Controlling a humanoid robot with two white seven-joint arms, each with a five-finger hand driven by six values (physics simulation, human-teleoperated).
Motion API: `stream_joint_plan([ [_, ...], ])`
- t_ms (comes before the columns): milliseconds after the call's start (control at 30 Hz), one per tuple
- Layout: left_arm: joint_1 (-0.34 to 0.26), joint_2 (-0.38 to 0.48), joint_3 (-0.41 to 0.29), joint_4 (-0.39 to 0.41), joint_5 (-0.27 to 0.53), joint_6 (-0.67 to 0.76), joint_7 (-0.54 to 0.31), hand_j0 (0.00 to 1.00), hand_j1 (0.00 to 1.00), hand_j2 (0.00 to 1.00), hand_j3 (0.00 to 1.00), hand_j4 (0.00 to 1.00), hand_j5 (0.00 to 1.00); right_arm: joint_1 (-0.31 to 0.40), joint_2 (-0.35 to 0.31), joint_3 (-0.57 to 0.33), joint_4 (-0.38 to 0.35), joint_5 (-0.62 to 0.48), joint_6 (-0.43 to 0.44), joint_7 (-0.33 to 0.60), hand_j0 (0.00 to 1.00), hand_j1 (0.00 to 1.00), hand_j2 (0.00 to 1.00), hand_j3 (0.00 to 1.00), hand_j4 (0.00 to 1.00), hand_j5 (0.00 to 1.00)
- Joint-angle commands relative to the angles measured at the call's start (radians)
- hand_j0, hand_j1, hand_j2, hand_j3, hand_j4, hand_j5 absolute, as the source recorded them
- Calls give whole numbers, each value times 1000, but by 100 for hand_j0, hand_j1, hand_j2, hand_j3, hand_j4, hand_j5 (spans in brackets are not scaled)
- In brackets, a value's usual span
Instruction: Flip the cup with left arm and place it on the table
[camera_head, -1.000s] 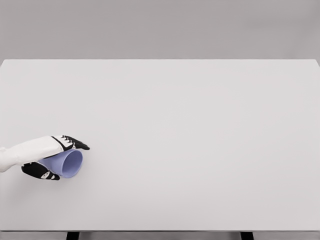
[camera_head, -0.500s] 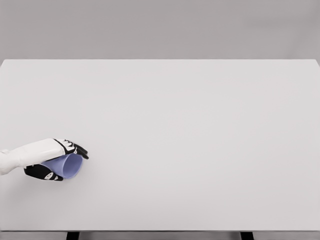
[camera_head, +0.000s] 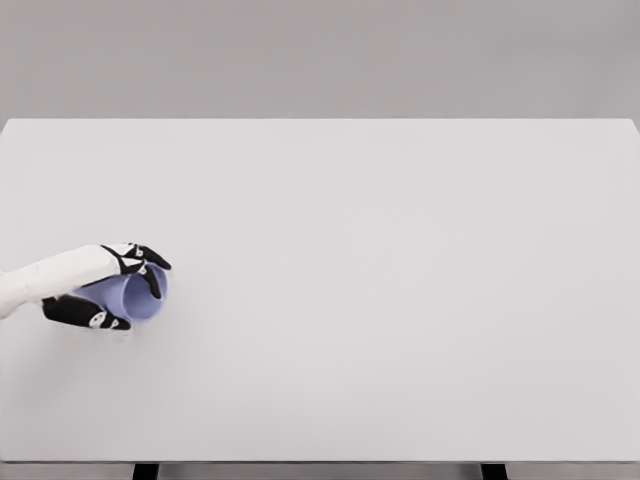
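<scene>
A pale blue cup (camera_head: 140, 295) lies on its side in my left hand (camera_head: 118, 290), near the left edge of the white table (camera_head: 380, 260). Its open mouth faces right, toward the table's middle. My black-tipped fingers wrap over the top of the cup and my thumb sits under it. The white left forearm (camera_head: 45, 278) comes in from the left edge. The cup's base is hidden behind the hand. The right arm does not show.
The table's front edge runs along the bottom of the picture, with two dark legs (camera_head: 146, 471) below it. A grey wall (camera_head: 320, 60) stands behind the far edge.
My left hand has risen and drawn slightly back with the cup in its grasp. The cup's mouth has turned a little and now sits higher in the picture.
</scene>
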Motion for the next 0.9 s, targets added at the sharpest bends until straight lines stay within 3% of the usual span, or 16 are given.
stream_joint_plan([
  [0,0,4,2,19,72,-3,5,46,46,46,46,46,46,0,0,0,0,0,0,-1,100,100,100,100,100,100],
  [333,-14,-4,-1,167,363,-96,-6,47,47,47,47,47,47,0,0,0,0,0,0,1,100,100,100,100,100,100],
  [433,-17,-7,-3,198,488,-96,-89,48,48,48,48,48,48,0,0,0,0,0,0,1,100,100,100,100,100,100],
  [633,-28,-84,-17,238,614,-96,-196,48,48,48,48,48,48,0,0,0,0,0,0,1,100,100,100,100,100,100],
  [867,-90,-202,-17,316,719,-12,-204,48,48,48,48,48,48,0,0,0,0,0,0,-1,100,100,100,100,100,100],
])
